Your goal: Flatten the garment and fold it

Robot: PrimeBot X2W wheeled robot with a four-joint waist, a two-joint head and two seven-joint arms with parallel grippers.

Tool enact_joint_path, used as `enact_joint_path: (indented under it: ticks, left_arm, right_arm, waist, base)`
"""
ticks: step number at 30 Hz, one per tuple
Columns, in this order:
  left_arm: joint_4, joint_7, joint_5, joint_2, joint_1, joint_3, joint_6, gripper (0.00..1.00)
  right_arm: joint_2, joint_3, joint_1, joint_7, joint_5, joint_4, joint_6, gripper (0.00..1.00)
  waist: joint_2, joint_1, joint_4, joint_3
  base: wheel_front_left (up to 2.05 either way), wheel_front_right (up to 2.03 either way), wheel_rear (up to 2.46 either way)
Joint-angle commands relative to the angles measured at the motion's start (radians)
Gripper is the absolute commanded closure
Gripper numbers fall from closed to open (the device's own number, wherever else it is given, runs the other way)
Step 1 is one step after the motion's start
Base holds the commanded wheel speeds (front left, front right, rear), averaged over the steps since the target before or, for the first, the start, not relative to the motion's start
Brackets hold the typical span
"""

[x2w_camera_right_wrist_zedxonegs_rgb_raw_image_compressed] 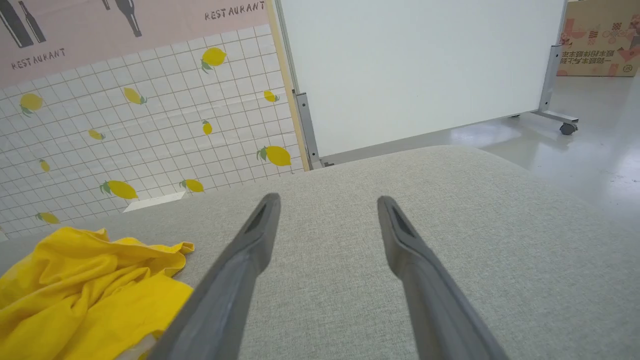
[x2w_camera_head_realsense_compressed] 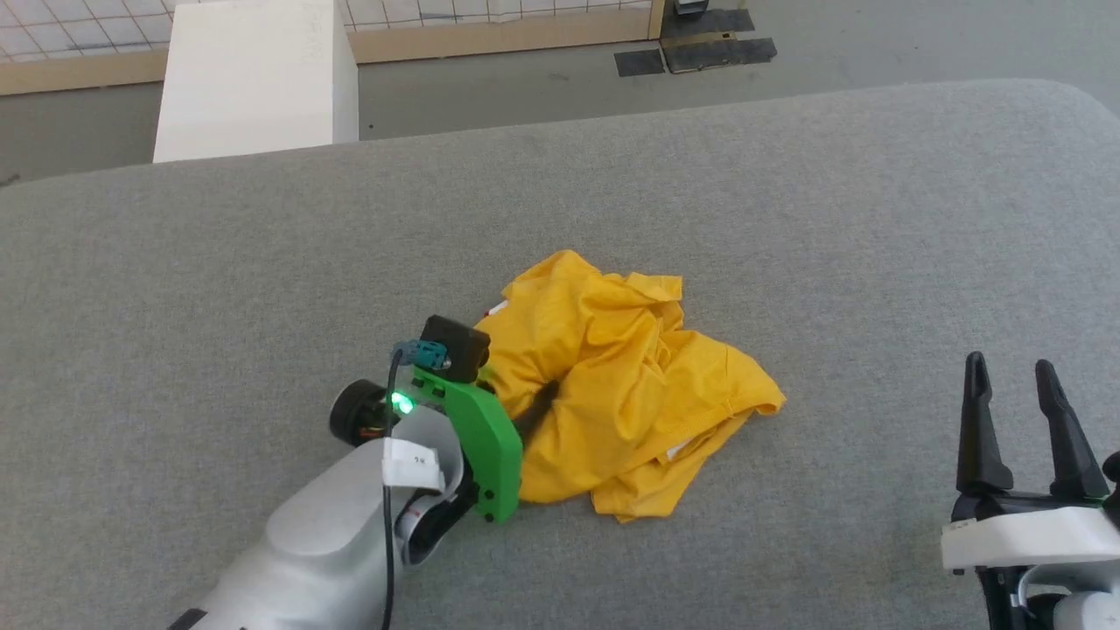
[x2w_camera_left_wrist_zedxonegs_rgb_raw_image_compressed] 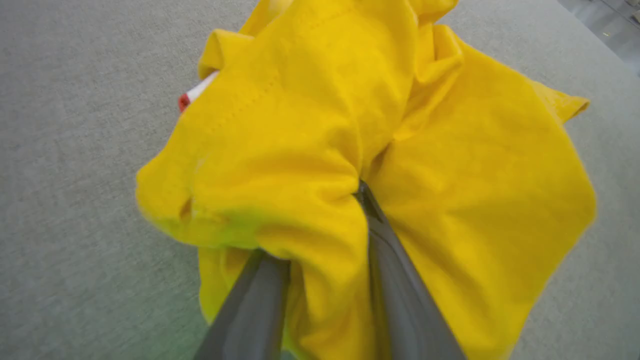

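While the garment (x2w_camera_head_realsense_compressed: 612, 394) lies crumpled at the middle of the bench (x2w_camera_head_realsense_compressed: 262, 262), the left hand (x2w_camera_left_wrist_zedxonegs_rgb_raw_image_compressed: 312, 225) is buried in its folds; clamping cannot be determined. The right hand (x2w_camera_head_realsense_compressed: 1011, 385) stands apart, empty, well clear of the garment.

Grey fabric surface (x2w_camera_head_realsense_compressed: 787, 175); white block (x2w_camera_head_realsense_compressed: 254, 79) (perhaps a cabinet)

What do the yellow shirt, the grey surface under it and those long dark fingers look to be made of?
The garment: soft matte knit, probably cotton; it crumples into deep folds and shows stitched seams. The grey surface: woven upholstery-like cloth, with a fine speckled weave. The fingers: smooth dark material with dull sheen, likely moulded plastic.
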Motion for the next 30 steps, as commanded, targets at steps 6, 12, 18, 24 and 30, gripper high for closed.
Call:
enact_joint_path:
  ticks: [6,12,18,24,30]
  left_arm:
    - [-0.034,-0.076,-0.011,0.005,-0.051,0.027,-0.019,0.00]
    - [-0.153,-0.136,-0.011,0.087,-0.032,0.076,0.018,0.00]
    - [-0.327,-0.230,-0.012,0.198,0.089,0.150,0.131,0.00]
    - [-0.615,-0.283,0.157,0.199,0.336,0.450,0.259,0.00]
    - [-0.762,-0.284,0.409,0.053,0.621,0.759,0.202,0.00]
  right_arm:
    - [0.000,-0.026,-0.001,-0.006,0.002,0.006,-0.002,0.00]
    - [0.000,-0.039,0.010,-0.006,0.001,0.011,-0.002,0.00]
    - [0.000,-0.047,0.021,-0.006,-0.003,0.009,-0.002,0.00]
    - [0.000,-0.050,0.030,-0.006,-0.009,0.005,-0.002,0.00]
    - [0.000,-0.032,0.027,-0.006,-0.011,0.004,-0.002,0.00]
  waist:
    - [-0.0001,0.0001,0.038,-0.028]
    - [-0.0001,0.0001,0.070,-0.052]
    - [-0.0001,0.0001,0.099,-0.066]
    - [-0.0001,0.0001,0.131,-0.073]
    - [-0.0001,0.0001,0.124,-0.079]
  base:
    - [0.00,0.00,0.00]
    - [0.00,0.00,0.00]
    - [0.00,0.00,0.00]
    - [0.00,0.00,0.00]
    - [0.00,0.00,0.00]
